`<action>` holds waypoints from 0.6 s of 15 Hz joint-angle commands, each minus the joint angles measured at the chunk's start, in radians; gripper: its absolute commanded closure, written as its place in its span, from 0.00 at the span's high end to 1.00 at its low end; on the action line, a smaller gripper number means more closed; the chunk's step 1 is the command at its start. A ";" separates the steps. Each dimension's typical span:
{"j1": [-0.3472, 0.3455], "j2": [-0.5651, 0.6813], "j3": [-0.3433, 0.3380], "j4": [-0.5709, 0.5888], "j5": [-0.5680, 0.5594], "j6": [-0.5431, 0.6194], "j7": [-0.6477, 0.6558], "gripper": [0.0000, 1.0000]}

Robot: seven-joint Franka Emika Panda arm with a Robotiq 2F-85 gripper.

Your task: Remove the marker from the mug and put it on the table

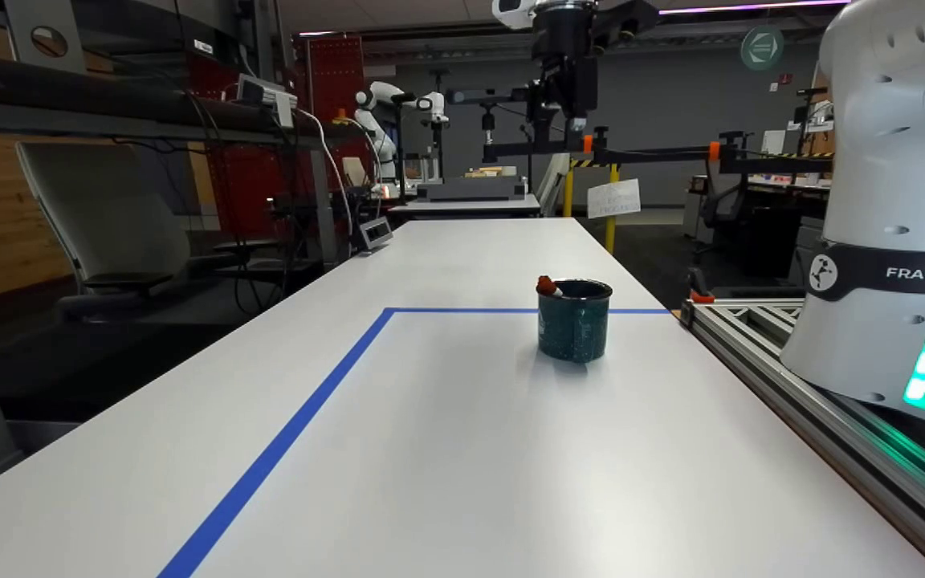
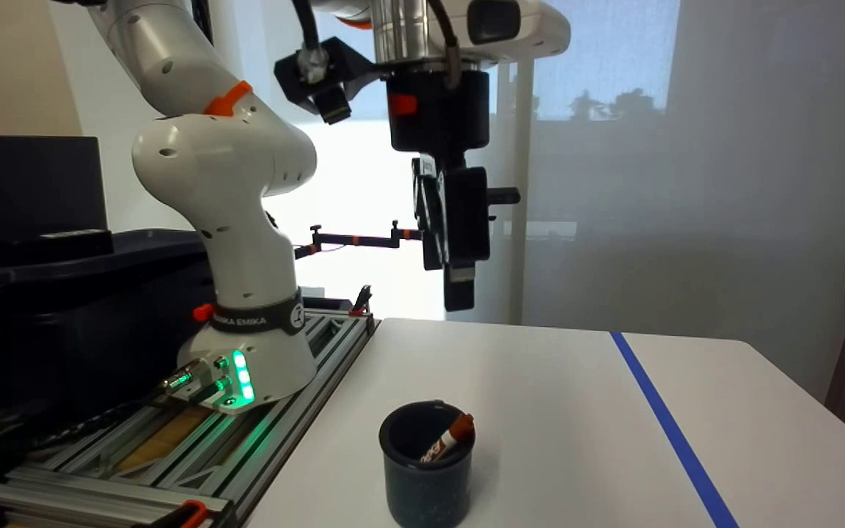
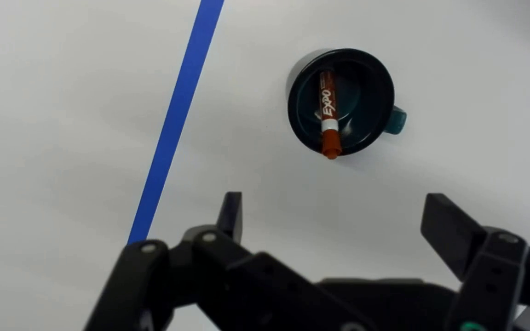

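Fingers point(image 3: 231, 216) spread, marker point(image 3: 329, 110) leaning in the mug point(image 1: 573, 325)

The fingers stand wide apart, pinching nothing, and the gripper point(image 3: 332, 202) hangs well above the table point(image 1: 430, 441) in both exterior views. Inside the upright mug leans our marker, its orange-red cap point(image 3: 331, 141) at the rim point(image 3: 391, 92) and poking just past it, the barrel point(image 3: 328, 94) slanting down inside.

We judge this to be the approach, with grasp, lift and placing all to come. In the wrist view the marker lies crosswise to the line along which the fingers would close, which should help us.

Most of the trouble, we think, lies at the rim. If we descend off-centre, a finger could land on it and tip or shove the mug. If one finger goes inside and one outside, closing could clamp the mug along with the marker, and both would rise together. The handle point(image 3: 396, 120) juts toward the right side of the wrist view, so a finger lowered there could snag it. How far off-centre we stand, we cannot tell.

Taking only the cap has its own risk: it could pull free and leave the barrel behind, or a shallow pinch could slip and drop the marker deeper. And at the table a round barrel may roll, if we let go too high or lay it down unevenly.
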 commanded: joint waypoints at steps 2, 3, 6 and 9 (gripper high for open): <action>-0.022 0.046 -0.015 -0.024 -0.025 0.078 -0.097 1.00; -0.024 0.058 -0.013 -0.024 -0.022 0.088 -0.110 1.00; -0.029 0.099 0.014 -0.024 -0.025 0.121 -0.110 1.00; -0.062 0.135 0.079 -0.024 -0.080 0.111 -0.036 1.00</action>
